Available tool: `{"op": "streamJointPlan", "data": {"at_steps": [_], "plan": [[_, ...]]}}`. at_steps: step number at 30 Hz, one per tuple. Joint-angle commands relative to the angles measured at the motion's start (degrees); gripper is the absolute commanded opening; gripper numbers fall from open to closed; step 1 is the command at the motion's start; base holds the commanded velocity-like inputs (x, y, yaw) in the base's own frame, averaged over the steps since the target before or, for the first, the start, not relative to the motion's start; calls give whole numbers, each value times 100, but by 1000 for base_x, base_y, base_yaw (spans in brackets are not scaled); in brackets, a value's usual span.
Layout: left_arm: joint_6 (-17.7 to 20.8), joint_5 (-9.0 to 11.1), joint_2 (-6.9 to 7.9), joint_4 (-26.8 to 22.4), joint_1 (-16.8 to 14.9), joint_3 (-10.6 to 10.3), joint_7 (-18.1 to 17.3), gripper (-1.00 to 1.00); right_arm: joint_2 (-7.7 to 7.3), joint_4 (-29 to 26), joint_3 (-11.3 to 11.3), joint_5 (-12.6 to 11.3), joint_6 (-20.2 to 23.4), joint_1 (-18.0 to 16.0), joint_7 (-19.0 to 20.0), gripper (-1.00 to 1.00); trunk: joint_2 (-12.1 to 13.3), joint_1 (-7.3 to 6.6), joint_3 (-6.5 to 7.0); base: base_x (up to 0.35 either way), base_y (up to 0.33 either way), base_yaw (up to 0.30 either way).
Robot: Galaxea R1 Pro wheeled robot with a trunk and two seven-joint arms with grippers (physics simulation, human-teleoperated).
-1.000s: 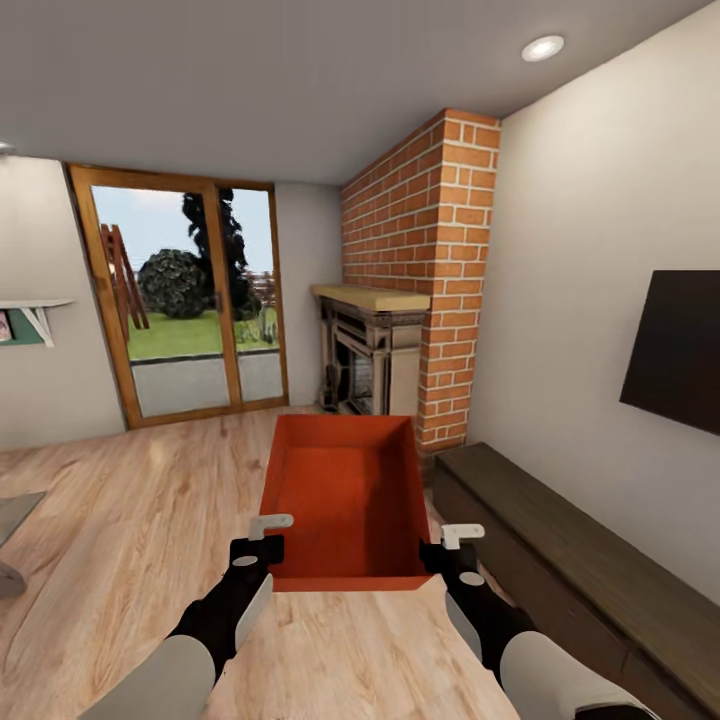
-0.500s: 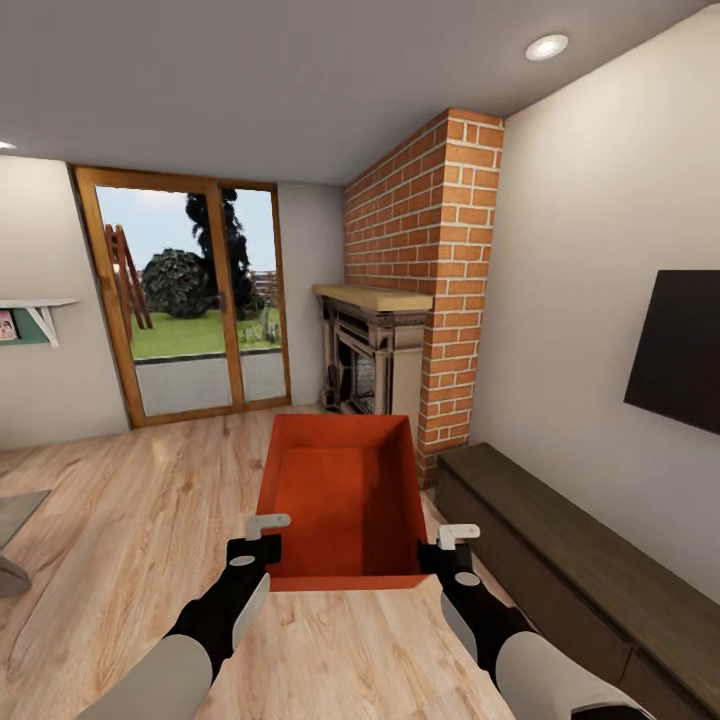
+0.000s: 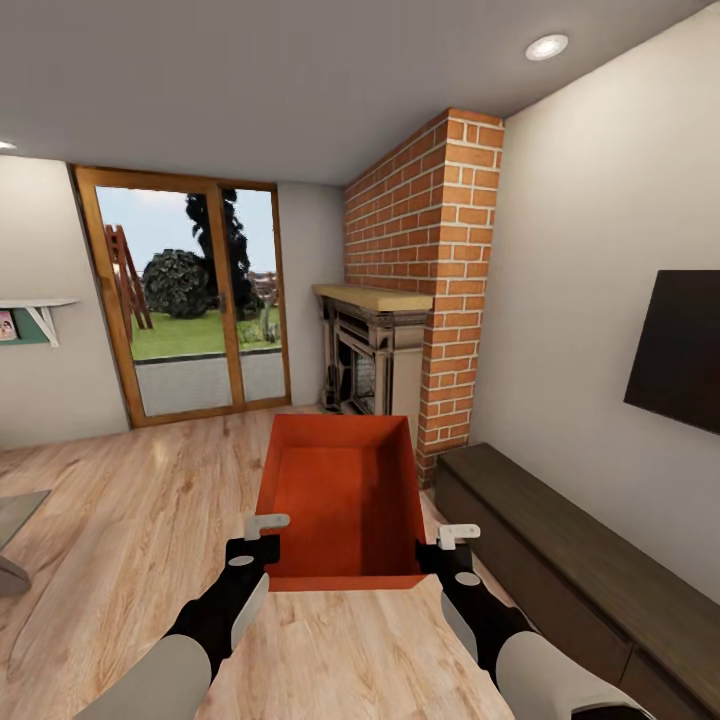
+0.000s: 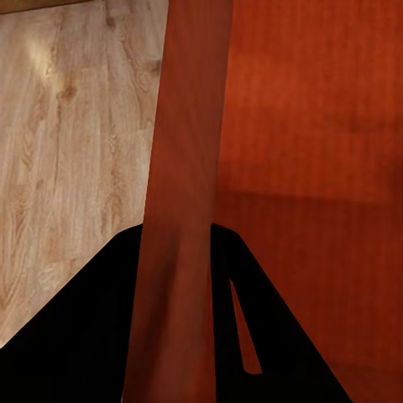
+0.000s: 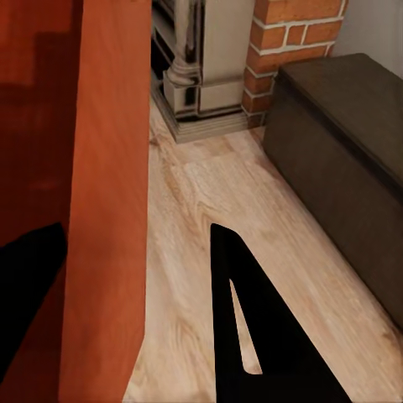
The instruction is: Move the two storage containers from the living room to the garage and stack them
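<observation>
orange-red plastic container [image 3: 340, 495], likely stiff, light and a bit slippery, held up over the wood floor [image 3: 130, 520] near the dark bench [image 3: 580, 560], left gripper [image 3: 262, 540] pinching its left wall, right gripper [image 3: 452, 552] straddling its right wall, best kept level.

Looking along our left pincer [image 4: 180, 336], we see the orange-red wall of a storage container [image 4: 180, 168] running as a tall strip through the middle of the picture. The pincer's two black fingers [image 4: 277, 336] straddle that wall, one on each side of it, their dark shapes hidden where the wall crosses them. On one side of the wall lies the container's inside, a broad ribbed orange-red surface with a darker shaded band across it. On the other side lies the light wood plank floor [image 4: 67, 151], grained and knotted, with a pale glare patch.
</observation>
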Motion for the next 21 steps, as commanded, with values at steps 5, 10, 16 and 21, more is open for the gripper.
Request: {"op": "streamJointPlan", "data": {"at_steps": [5,10,16,21], "plan": [[48,-38,8,-16,-2,-24,74,-100,0,8,27,18,-28,6,-56,-100,-9,1,-10,0,0,0],[51,-38,0,-7,-2,-24,74,-100,1,9,27,7,36,10,-69,-100,-9,1,-10,0,0,1],[52,-38,-1,4,-2,-22,74,-100,5,9,32,6,58,11,-55,-100,-9,1,-10,0,0,176],[53,-38,-1,9,-2,-23,74,-100,38,12,34,5,60,11,-44,-100,-9,1,-10,0,0,267]]}}
